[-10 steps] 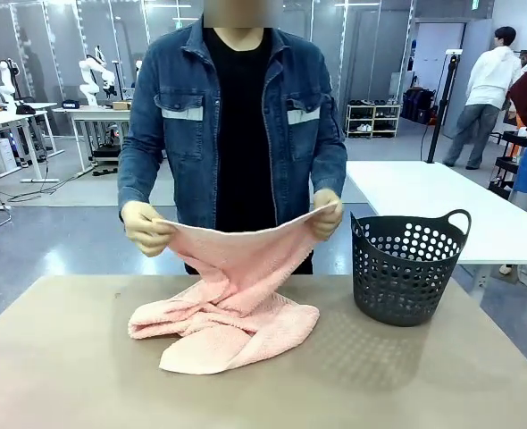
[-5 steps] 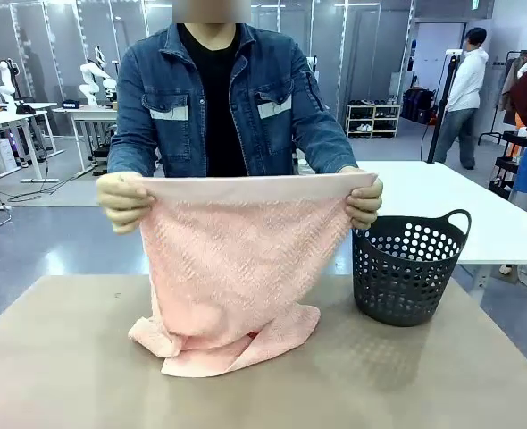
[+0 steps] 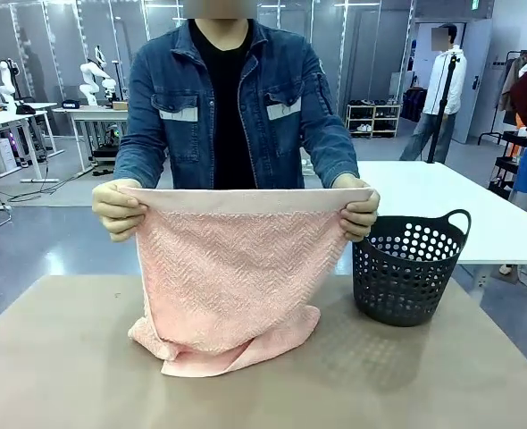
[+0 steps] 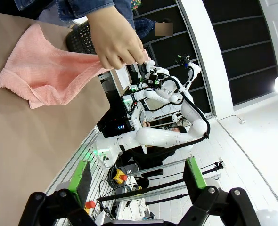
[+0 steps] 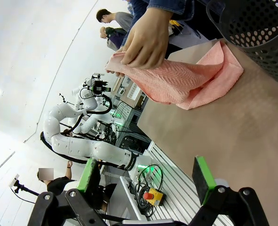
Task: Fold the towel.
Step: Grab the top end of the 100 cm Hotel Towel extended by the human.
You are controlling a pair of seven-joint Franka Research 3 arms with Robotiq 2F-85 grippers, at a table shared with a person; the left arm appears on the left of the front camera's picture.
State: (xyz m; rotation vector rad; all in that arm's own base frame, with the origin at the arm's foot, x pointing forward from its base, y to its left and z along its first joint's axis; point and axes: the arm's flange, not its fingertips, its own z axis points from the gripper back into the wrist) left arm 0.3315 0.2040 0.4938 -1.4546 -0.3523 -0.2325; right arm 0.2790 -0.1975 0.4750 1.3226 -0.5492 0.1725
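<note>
We are hovering with left claw [image 4: 136, 176] and right claw [image 5: 146, 174] wide, empty; a person [image 3: 228, 107] is holding the towel [image 3: 237, 277] spread, unfolded.

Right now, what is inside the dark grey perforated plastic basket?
The dark grey perforated plastic basket shows its holed far inner wall, nothing rising above the rim; the near wall covers its bottom, so anything lying there is unseen.

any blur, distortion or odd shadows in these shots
Front view: sharp and evenly lit; the salmon-pink terry towel and the dark perforated plastic basket cast soft shadows on the tan table. Left wrist view: rolled sideways, wide-angle bowing of background lines. Right wrist view: same bowing, upper left washed out white.
</note>
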